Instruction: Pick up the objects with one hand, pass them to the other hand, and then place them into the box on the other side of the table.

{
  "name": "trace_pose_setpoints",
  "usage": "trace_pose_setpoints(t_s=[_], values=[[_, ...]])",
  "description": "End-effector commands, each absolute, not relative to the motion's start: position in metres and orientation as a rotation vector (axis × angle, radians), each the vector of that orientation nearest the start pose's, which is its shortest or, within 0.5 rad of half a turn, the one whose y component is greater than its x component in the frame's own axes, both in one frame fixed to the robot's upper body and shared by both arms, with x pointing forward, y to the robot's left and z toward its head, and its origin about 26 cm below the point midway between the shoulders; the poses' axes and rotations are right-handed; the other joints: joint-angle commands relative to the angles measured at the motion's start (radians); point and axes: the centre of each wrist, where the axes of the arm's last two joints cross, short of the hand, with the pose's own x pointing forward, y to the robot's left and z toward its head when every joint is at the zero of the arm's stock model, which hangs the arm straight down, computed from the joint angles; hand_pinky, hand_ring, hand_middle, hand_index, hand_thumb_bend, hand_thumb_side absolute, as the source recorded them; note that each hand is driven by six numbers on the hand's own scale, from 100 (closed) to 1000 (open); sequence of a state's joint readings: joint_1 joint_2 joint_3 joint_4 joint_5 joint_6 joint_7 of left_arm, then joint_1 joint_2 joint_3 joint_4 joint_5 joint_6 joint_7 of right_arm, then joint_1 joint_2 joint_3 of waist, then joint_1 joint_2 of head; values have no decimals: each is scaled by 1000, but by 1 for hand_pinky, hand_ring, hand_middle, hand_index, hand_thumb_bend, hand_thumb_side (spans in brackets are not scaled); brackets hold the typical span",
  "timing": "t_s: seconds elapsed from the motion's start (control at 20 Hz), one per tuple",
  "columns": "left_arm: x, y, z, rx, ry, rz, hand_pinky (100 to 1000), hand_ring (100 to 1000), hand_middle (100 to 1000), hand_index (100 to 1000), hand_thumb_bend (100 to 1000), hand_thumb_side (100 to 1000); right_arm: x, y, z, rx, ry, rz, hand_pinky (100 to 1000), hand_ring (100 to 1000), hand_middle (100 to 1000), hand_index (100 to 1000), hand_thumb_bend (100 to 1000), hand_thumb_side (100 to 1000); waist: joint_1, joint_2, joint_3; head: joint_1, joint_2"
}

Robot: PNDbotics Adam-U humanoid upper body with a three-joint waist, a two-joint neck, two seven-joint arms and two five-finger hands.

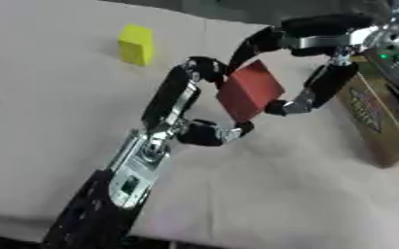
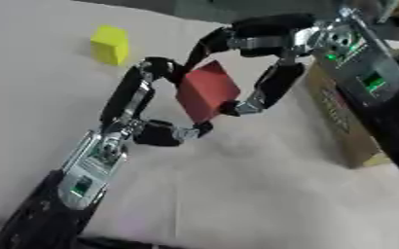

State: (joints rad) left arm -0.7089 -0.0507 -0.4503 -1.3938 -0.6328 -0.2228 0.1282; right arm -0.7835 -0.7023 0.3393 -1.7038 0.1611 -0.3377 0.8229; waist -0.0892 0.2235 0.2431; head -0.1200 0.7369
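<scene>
left hand (image 1: 182, 114): fingers and thumb curled round red block (image 1: 249, 90), held above the cloth-covered table (image 1: 58, 126) | right hand (image 1: 322, 73): fingers also pinching the block | step: handover, mid-transfer | next: left likely lets go, right carries to cardboard box (image 1: 377, 121) | far: yellow cube (image 1: 136, 44), matte, square-edged

Pale beige cloth (image 1: 305, 204) over table, w/ faint fold lines running lengthwise & across. Wrinkled a bit toward near edge. Beyond far edge, dark grey strip (image 1: 237, 7), prob. floor. Black below cloth's near edge at btm left.
</scene>
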Motion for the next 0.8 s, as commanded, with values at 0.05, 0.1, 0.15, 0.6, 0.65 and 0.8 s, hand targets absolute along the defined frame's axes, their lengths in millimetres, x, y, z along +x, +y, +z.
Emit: trace_pose_setpoints(t_s=[0.05,0.1,0.15,0.6,0.65,0.8], values=[[355,12,165,103,-2458,-998,601,549,392,469,100,109,364,-232,295,267,2250,-2670,1000,894,783,867,270,181,-8,-5,-1,-1,-10],[355,11,164,103,-2455,-998,601,549,392,469,100,110,363,-231,295,263,2255,-2666,1000,891,760,852,255,162,-8,-5,-1,-1,-9],[355,11,163,103,-2451,-997,600,549,392,469,100,112,363,-231,295,260,2261,-2662,1000,888,734,839,240,146,-8,-5,-1,-1,-9],[356,9,162,107,-2433,-984,602,553,395,473,100,113,357,-229,299,237,2335,-2640,975,832,508,664,100,100,-8,-4,-2,0,-7],[356,10,161,110,-2430,-981,602,553,396,476,100,109,357,-228,299,232,2339,-2642,966,820,493,648,100,100,-8,-4,-3,1,-7],[357,11,160,121,-2421,-969,602,552,390,483,100,107,356,-229,300,220,2353,-2643,945,788,460,608,100,100,-8,-4,-3,1,-6]])
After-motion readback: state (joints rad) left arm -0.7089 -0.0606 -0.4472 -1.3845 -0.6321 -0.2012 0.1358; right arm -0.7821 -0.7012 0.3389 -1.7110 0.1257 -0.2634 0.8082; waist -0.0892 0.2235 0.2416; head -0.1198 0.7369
